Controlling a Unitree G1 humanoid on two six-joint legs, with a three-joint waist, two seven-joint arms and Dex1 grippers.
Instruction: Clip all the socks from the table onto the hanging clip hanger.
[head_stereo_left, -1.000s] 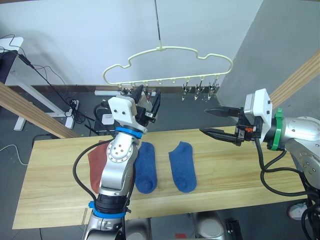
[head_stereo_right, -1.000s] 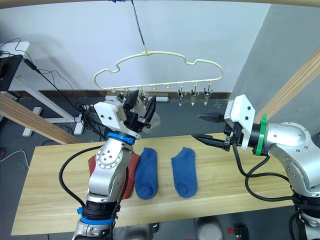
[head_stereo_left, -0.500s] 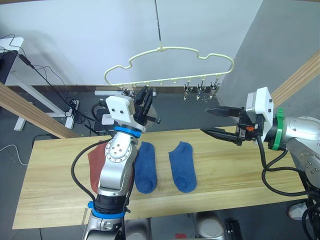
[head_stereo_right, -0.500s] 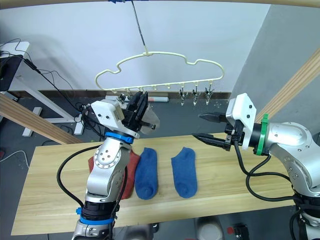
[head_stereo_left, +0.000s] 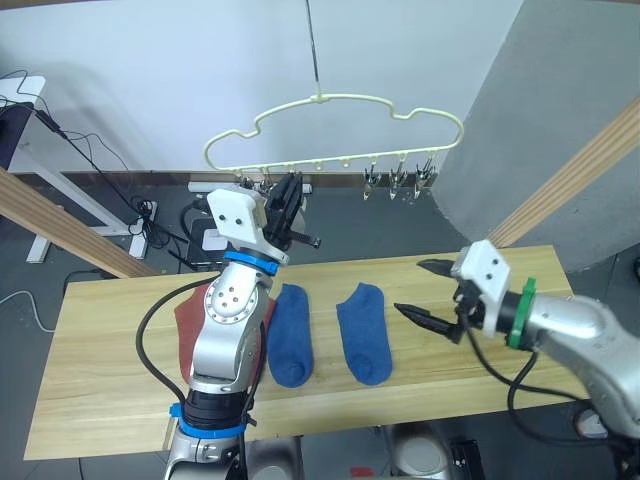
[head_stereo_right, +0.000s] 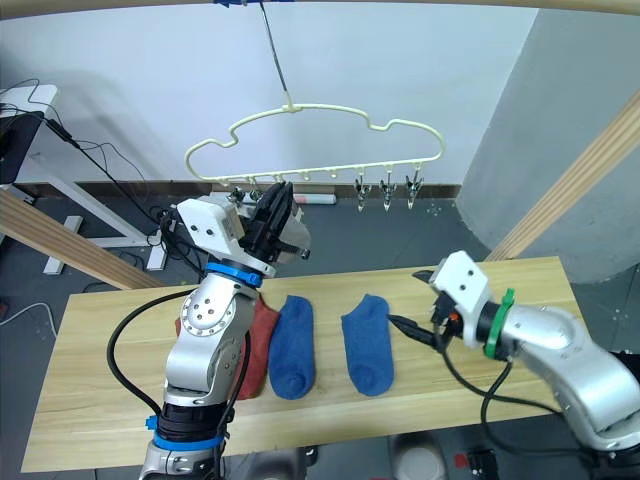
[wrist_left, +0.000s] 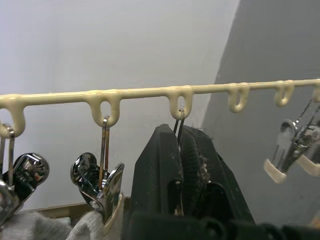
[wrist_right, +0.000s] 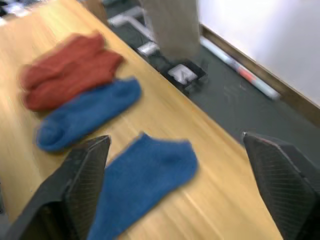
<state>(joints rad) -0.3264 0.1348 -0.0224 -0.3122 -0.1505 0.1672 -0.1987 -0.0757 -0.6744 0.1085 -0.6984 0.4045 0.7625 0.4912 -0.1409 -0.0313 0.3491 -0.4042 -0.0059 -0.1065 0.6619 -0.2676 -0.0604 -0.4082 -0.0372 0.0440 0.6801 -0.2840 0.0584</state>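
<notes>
The cream clip hanger (head_stereo_left: 330, 105) hangs above the table's (head_stereo_left: 480, 370) far edge. My left gripper (wrist_left: 179, 132) is raised to its left clips and is shut on one clip's wire. A light grey sock (wrist_left: 30, 227) hangs from the neighbouring clip (wrist_left: 102, 185). Two blue socks (head_stereo_left: 290, 335) (head_stereo_left: 362, 335) lie flat mid-table. Two rust-red socks lie left of them, partly hidden by my left arm. My right gripper (head_stereo_left: 418, 290) hovers low over the table just right of the right blue sock (wrist_right: 140, 175), jaws wide open and empty.
Several free clips (head_stereo_left: 400, 185) hang at the hanger's right end. Slanted wooden poles (head_stereo_left: 570, 170) (head_stereo_left: 60, 220) flank the table. Cables and a power strip (head_stereo_left: 205, 238) lie on the dark floor behind.
My right gripper came down and leftward from beside the hanger to the table near the right blue sock, and opened wider. My left gripper closed on the clip.
</notes>
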